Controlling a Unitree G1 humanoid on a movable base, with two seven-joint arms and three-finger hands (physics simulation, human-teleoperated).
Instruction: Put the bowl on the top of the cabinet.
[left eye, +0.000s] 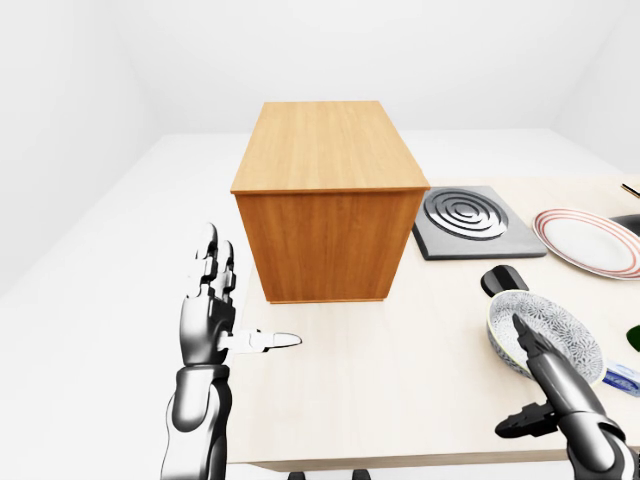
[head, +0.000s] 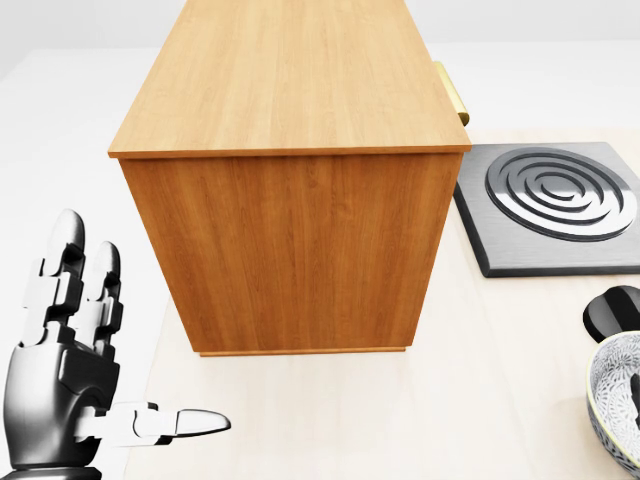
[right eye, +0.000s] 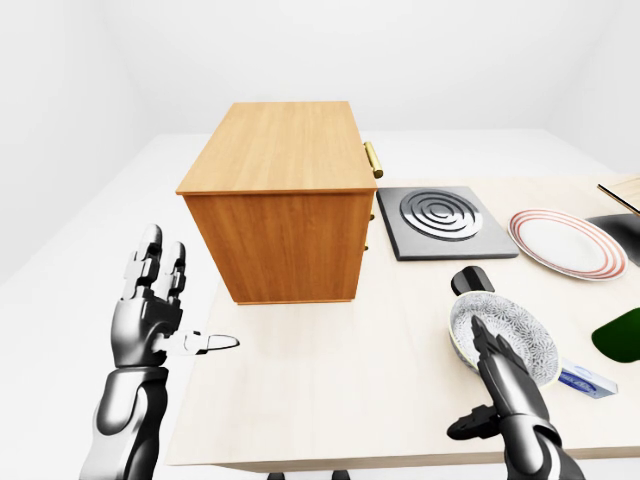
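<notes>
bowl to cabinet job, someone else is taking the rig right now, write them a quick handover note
Left hand: open, fingers up, thumb out, over the table at the view's left, holding nothing.
Right hand: open, fingers reaching over the bowl's near rim; no closed grip visible.
Bowl: patterned, sitting on the table at the view's right, below the small black object.
Cabinet: wooden, upright on the table, nothing on its top.
Done: right hand brought to the bowl.
Left: grasp the bowl, lift it, set it on the cabinet top.
</notes>
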